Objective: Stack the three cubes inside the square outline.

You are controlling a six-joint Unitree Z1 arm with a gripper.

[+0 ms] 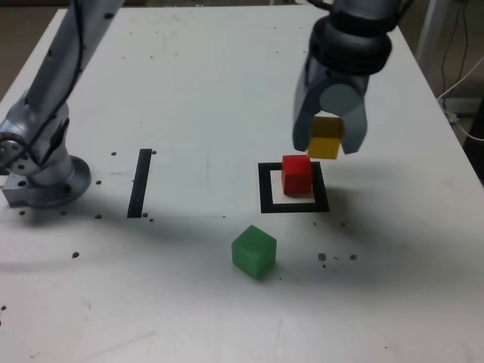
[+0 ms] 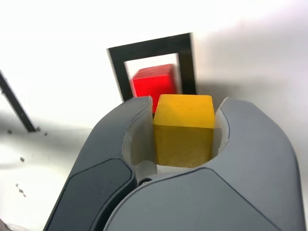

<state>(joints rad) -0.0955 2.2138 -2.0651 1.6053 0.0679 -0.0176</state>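
My gripper (image 1: 327,144) is shut on the yellow cube (image 1: 326,138), holding it in the air just above and slightly to the exterior view's right of the red cube (image 1: 297,174). The red cube sits inside the square outline (image 1: 265,189) of black tape. In the wrist view the yellow cube (image 2: 184,129) is clamped between both fingers (image 2: 120,144), with the red cube (image 2: 154,83) and the square outline (image 2: 149,48) beyond it. The green cube (image 1: 253,250) lies on the table in front of the outline, apart from it.
A straight black tape strip (image 1: 140,182) lies to the exterior view's left of the outline. The arm's base (image 1: 41,170) stands at the table's left edge. Small dark specks dot the white table (image 1: 189,91). Cables hang off the right edge.
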